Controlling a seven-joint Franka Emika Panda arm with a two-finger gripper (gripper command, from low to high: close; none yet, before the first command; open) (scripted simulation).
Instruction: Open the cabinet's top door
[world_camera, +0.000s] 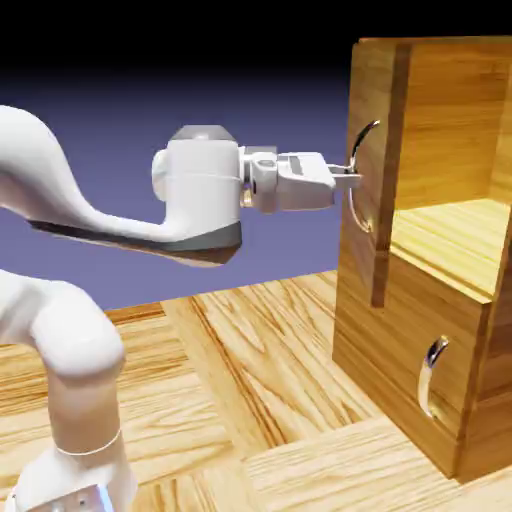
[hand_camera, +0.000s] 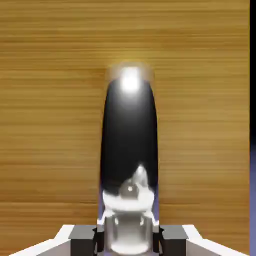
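Observation:
The cabinet (world_camera: 440, 330) of golden-brown wood stands at the exterior view's right. Its top door (world_camera: 372, 100) is a tall upper panel whose edge stands off from the body, and a lit shelf space shows behind it. My gripper (world_camera: 352, 181) reaches level from the left and is shut on the door's long curved silver handle (world_camera: 362, 215) at about mid-height. In the hand view the handle (hand_camera: 129, 145) rises large and dark-silver between my grey fingertips (hand_camera: 82, 241), with the gripper (hand_camera: 128, 241) clamped on its near end. The door's wood grain (hand_camera: 50, 100) fills the hand view behind it.
Below the top door sits the shorter lower panel (world_camera: 400, 340) with a small curved silver handle (world_camera: 432, 377). The wooden table (world_camera: 250, 380) stretches in front of the cabinet. My white arm (world_camera: 70, 350) rises at the lower left.

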